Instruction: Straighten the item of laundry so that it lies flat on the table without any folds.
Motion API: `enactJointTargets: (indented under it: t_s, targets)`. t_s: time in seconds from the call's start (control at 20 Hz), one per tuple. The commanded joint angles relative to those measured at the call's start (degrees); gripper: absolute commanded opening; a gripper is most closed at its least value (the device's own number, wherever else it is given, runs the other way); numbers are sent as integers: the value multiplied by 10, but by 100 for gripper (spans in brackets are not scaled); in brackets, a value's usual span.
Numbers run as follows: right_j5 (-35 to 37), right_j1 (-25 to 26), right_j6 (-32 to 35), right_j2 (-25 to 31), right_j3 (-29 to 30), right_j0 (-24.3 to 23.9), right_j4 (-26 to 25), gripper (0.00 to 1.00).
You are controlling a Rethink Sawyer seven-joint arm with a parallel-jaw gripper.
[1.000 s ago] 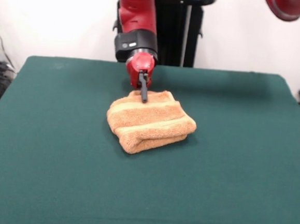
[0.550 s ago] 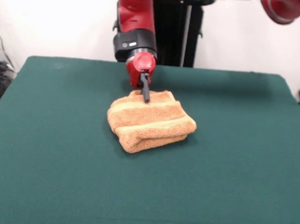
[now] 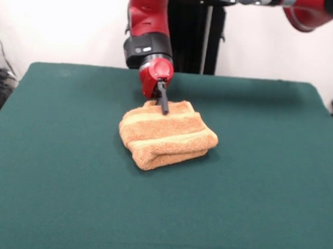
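Orange-tan towel (image 3: 167,134) sits folded mid-table (image 3: 59,168); gripper (image 3: 165,109) at its far edge, finger state unclear; grasp step apparently underway, next needs that edge lifted and pulled open.

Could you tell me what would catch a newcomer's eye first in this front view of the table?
Most striking is the orange-tan towel, folded into a thick bundle near the middle of the dark green table. Right after it comes the red and black arm reaching down from above, with its dark gripper at the towel's far edge; whether it is open or shut cannot be told.
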Motion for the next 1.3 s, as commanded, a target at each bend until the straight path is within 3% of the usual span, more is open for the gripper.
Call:
enactJointTargets:
  t_s: [0.05, 0.95, 1.3]
  targets:
    - [-121, 97, -71, 25, -156, -3, 18, 100]
    - [-97, 94, -28, 22, -142, -6, 34, 100]
    - [-138, 75, -8, 38, -129, -17, 51, 100]
